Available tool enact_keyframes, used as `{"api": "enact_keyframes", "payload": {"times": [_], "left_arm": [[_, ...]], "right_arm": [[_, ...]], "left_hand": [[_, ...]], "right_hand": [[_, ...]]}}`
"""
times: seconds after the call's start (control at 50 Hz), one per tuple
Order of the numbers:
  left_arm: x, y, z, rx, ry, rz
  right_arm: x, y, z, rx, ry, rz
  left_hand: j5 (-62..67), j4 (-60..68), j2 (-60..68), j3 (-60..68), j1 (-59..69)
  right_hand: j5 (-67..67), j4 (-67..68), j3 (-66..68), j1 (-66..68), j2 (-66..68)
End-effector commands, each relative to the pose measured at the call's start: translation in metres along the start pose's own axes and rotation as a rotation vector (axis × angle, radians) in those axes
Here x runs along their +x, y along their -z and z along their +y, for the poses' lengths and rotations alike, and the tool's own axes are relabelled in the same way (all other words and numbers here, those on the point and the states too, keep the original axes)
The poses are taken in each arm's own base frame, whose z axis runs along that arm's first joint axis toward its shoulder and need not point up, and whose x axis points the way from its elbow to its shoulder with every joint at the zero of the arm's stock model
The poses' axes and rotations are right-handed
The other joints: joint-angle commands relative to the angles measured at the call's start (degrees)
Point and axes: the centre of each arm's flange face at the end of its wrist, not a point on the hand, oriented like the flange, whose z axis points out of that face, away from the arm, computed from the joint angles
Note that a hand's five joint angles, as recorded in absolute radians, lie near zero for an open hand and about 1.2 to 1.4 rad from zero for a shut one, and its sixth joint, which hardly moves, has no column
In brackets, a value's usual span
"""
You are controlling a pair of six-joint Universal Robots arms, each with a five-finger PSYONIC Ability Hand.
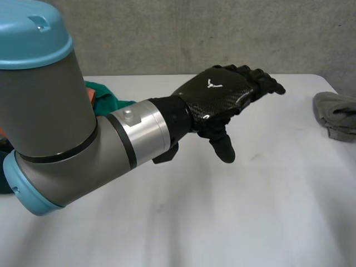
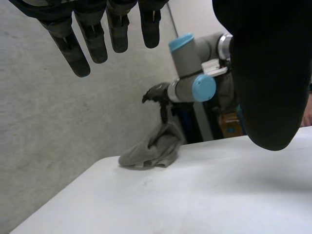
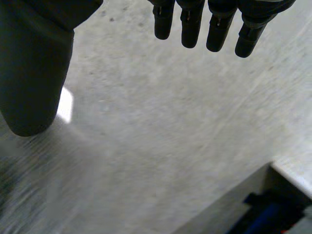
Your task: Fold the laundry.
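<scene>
Cloths lie on the white table in the head view, among them a crumpled grey cloth at the right edge of the frame and a teal cloth at the left, partly hidden behind the left arm. The left hand hangs over the table's middle, fingers straight, thumb apart, holding nothing. The right hand is also spread and empty, and the left wrist view places it over the grey cloth.
</scene>
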Motion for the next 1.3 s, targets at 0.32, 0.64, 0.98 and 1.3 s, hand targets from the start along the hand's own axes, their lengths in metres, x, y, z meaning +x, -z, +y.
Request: {"api": "enact_keyframes", "payload": {"times": [0.32,0.64,0.98,1.3], "left_arm": [[-0.131,0.035,-0.019,0.089,-0.064,-0.675],[-0.132,0.039,0.005,0.017,-0.031,-0.678],[-0.13,0.04,0.009,0.004,-0.025,-0.678],[-0.123,0.048,0.017,-0.023,-0.01,-0.67]], "right_arm": [[-0.08,0.107,-0.143,0.235,-0.016,-0.302],[-0.109,0.124,-0.111,0.055,-0.029,-0.417],[-0.105,0.147,-0.083,-0.225,0.052,-0.475],[-0.04,0.197,-0.145,0.306,0.02,-0.309]], "left_hand": [[-1.54,-0.66,-0.79,-0.93,-0.69],[-1.87,-1.0,-1.13,-1.27,-1.02],[-1.87,-1.0,-1.13,-1.27,-1.02],[-2.21,-1.34,-1.47,-1.6,-1.36]], "right_hand": [[-2.7,-1.98,-1.97,-2.72,-1.96],[-2.7,-1.98,-1.97,-2.72,-1.96],[-2.7,-1.98,-1.97,-2.72,-1.96],[-2.7,-1.98,-1.97,-2.72,-1.96]]}}
